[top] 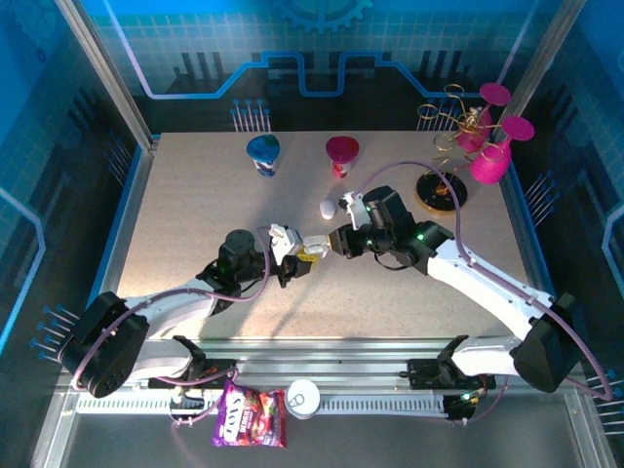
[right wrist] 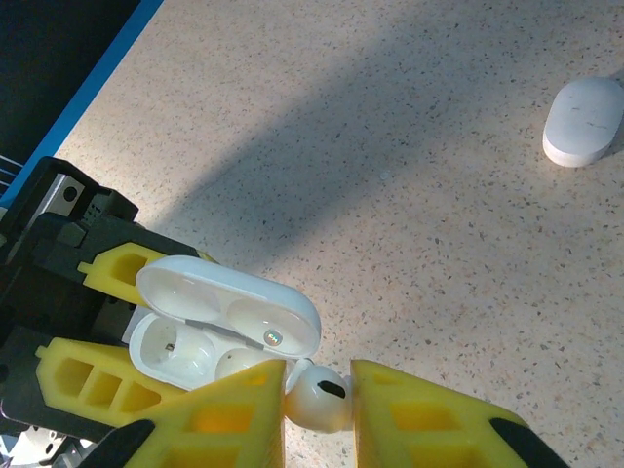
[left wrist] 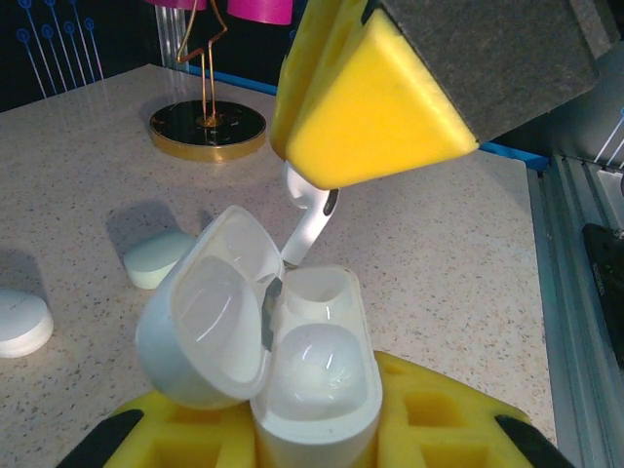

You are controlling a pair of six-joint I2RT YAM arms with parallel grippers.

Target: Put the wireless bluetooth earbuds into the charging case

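One snack bag [top: 249,414] and one white round lid [top: 302,398] lie nearest, at 6 o'clock on the rail. At the centre of the table [top: 195,195] the two pincers meet. The left gripper [top: 292,255] is clamped on one charging case [left wrist: 292,370], its lid swung open. The right gripper [top: 341,241] is pinched on one earbud [left wrist: 310,219], stem down, with the tip at the rim of the case's far well. The near well is empty. Just past them, toward 12 o'clock, rest two white pieces: one closed pebble case [left wrist: 156,258] and one flat disc [left wrist: 19,322]. Farthest stand one blue goblet [top: 263,154] at 11 o'clock, one red goblet [top: 341,154] at 12, and two pink goblets [top: 487,164] on one gold stand [top: 441,190] at 2.
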